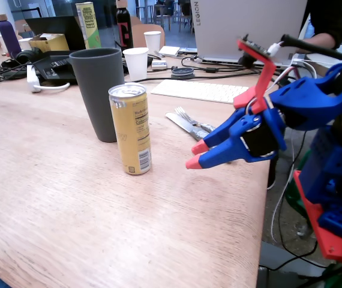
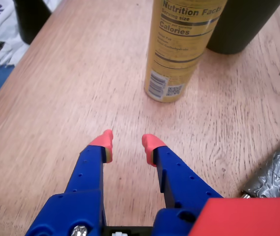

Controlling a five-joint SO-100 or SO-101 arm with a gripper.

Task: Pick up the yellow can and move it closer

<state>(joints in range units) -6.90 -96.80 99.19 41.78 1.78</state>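
Yellow can upright on counter w/ grey cup just behind; hand empty, tips apart, aimed at it for approach.

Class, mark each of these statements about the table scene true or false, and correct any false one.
1. The yellow can stands upright on the wooden table. True.
2. The gripper is shut on the can. False: its fingers are apart with nothing between them, and bare table lies between it and the can.
3. The dark grey cup stands right beside the can, on the side away from the gripper in the wrist view. True.
4. The can lies on its side with its label facing down. False: it is upright, and its nutrition label faces the wrist camera.
5. The gripper's fingertips are red. True.
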